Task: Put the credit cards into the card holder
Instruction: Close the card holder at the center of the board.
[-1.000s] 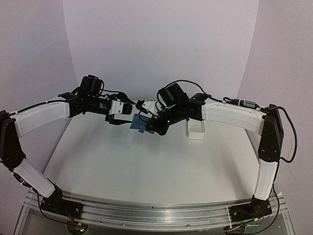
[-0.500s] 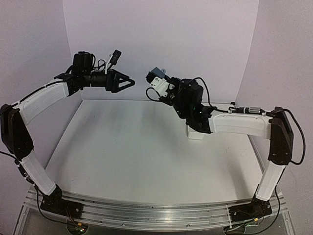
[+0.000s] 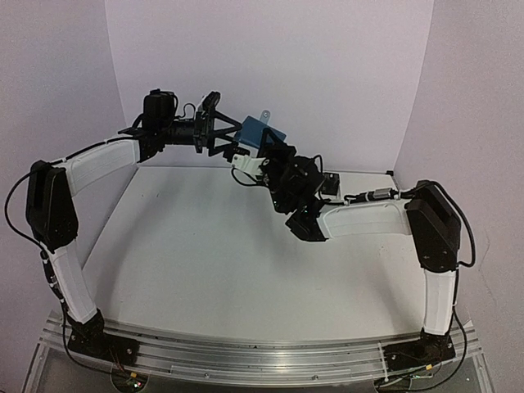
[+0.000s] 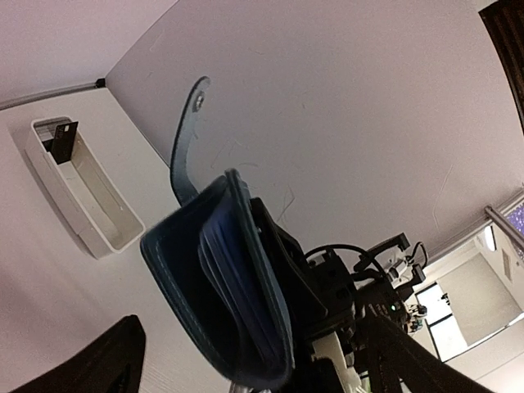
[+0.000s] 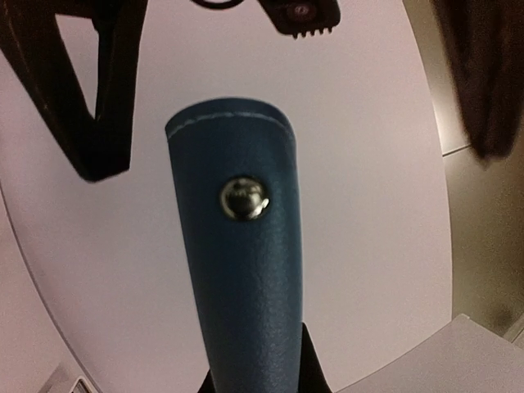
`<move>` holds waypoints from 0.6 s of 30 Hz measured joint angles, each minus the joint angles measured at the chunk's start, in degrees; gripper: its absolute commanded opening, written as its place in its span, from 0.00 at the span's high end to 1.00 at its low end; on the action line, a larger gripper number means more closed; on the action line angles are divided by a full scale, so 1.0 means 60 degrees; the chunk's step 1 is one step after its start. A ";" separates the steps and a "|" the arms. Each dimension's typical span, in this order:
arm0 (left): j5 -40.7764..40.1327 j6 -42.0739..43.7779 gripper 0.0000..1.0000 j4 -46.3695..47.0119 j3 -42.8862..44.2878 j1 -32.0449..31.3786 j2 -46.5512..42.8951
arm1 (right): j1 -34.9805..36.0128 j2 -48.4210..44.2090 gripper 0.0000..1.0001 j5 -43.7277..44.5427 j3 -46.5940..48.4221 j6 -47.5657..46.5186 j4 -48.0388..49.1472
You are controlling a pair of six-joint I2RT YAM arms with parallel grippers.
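The blue card holder [image 3: 260, 134] hangs high above the table, and my right gripper [image 3: 249, 157] is shut on its lower edge. In the right wrist view its flap [image 5: 237, 246] with a metal snap rises straight up from my right gripper [image 5: 254, 381]. My left gripper [image 3: 223, 128] is open just left of the holder, level with it. Seen from the left wrist, the card holder [image 4: 217, 282] gapes open between the wide-spread fingers of my left gripper [image 4: 246, 356], and nothing is held there. A dark card [image 4: 61, 141] stands in the white tray's far end.
The long white tray [image 4: 82, 201] lies on the table near the back wall; in the top view the right arm hides it. The purple back wall [image 3: 327, 74] stands close behind both raised grippers.
Both arms rose from the table. The right gripper carried the card holder up with it. The left gripper opened wide and swung in beside the holder.
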 measured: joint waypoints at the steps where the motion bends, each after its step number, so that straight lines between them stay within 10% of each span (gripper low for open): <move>1: -0.0007 -0.0044 0.19 -0.0066 0.0109 -0.0062 0.0098 | 0.0047 0.0000 1.00 0.0000 0.0000 -0.0124 0.0102; 7: -0.0135 0.0455 0.64 -0.1162 0.1504 -0.0546 0.0954 | 0.0382 0.0033 1.00 -0.0051 0.0051 -0.0557 0.0200; 9: -0.0259 0.0674 0.95 -0.1541 0.1851 -0.0565 0.1107 | 0.0466 0.0036 1.00 -0.0073 0.0033 -0.0576 0.0102; 12: -0.0423 0.0801 1.00 -0.2335 0.2135 -0.0543 0.1158 | 0.0521 0.0036 0.98 -0.0044 -0.0036 -0.0852 -0.0036; 18: -0.0725 0.1774 1.00 -0.3388 0.2142 -0.0441 0.1158 | 0.0503 0.0025 0.23 -0.0109 -0.0120 0.0324 -0.1173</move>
